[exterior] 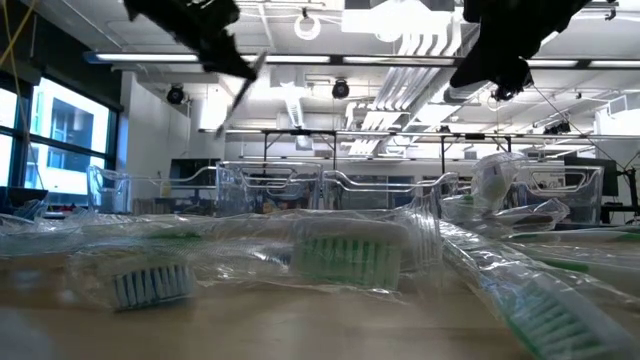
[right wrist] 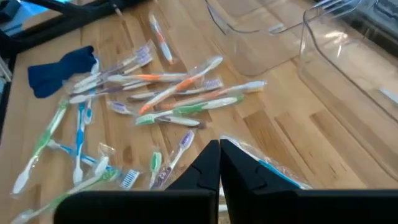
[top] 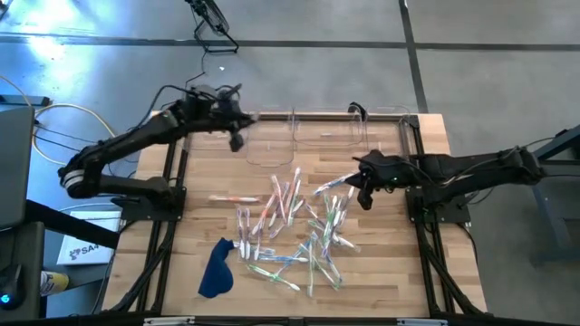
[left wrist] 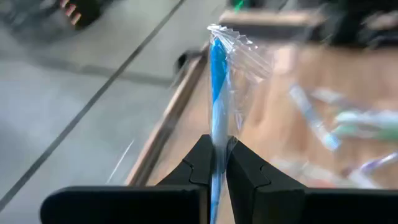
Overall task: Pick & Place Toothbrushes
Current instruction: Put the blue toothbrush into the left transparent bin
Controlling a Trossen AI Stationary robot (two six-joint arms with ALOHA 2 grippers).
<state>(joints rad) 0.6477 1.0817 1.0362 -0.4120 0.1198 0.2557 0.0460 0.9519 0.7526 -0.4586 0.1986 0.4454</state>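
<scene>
Several wrapped toothbrushes [top: 294, 226] lie in a loose pile mid-table, also seen in the right wrist view [right wrist: 168, 99]. My left gripper [top: 237, 138] is raised near the table's far left, beside the clear bins, shut on a blue toothbrush [left wrist: 217, 81] that hangs slanted below it in the low view [exterior: 240, 90]. My right gripper [top: 366, 192] hovers over the pile's right side, shut [right wrist: 219, 148], with nothing at its fingertips. My left gripper pinches the blue toothbrush between its two fingers across the handle [left wrist: 217, 134], wrapper included. The toothbrush is lifted clear and sticks out beyond the fingertips, with the wrapper's crimped end [left wrist: 233, 37] farthest out. My right gripper is shut on nothing. A blue toothbrush shows to one side behind a finger, lying on the table.
Clear plastic bins [top: 272, 140] [top: 390, 122] stand along the far edge. A dark blue cloth [top: 215, 267] lies near the pile's left. One toothbrush [top: 234, 197] lies apart on the left. Bare wood shows at the table's right and near edges.
</scene>
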